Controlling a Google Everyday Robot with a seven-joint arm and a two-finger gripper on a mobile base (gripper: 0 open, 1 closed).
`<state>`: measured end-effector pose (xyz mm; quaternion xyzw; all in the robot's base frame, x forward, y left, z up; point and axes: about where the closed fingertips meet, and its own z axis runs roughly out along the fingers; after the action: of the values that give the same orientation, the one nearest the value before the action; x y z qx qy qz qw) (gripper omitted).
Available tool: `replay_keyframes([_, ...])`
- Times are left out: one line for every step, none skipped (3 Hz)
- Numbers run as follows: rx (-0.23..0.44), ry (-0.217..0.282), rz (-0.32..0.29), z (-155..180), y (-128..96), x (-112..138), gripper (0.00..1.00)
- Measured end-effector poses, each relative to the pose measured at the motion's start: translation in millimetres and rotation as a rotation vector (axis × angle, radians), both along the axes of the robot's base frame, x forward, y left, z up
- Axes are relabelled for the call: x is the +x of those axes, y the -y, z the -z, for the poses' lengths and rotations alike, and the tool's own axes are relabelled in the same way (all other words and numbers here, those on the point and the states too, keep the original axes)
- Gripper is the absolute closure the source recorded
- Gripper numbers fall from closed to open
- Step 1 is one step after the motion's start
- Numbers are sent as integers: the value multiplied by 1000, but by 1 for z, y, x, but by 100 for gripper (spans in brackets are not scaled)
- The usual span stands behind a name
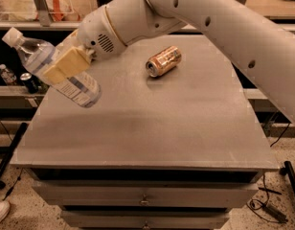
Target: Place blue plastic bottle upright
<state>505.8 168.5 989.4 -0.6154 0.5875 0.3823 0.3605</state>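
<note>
The blue plastic bottle (pixel 39 56) is clear with a white cap and a pale blue-and-white label. It is held off the table over the left edge, tilted with its cap up and to the left and its base down to the right. My gripper (pixel 66 65) is shut on the bottle around its middle, its tan fingers (pixel 71 61) across the label. The white arm reaches in from the upper right.
A gold-orange soda can (pixel 163 61) lies on its side at the table's far middle. The grey table (pixel 152 123) has drawers below its front edge. A small bottle (pixel 5 74) and a dark can (pixel 29 82) stand on a shelf at the left.
</note>
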Motion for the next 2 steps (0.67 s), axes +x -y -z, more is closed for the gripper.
replay_keyframes([94,-52,15,-3,-14,-7,100])
replay_keyframes([189,-90,29,0,-31,-10,100])
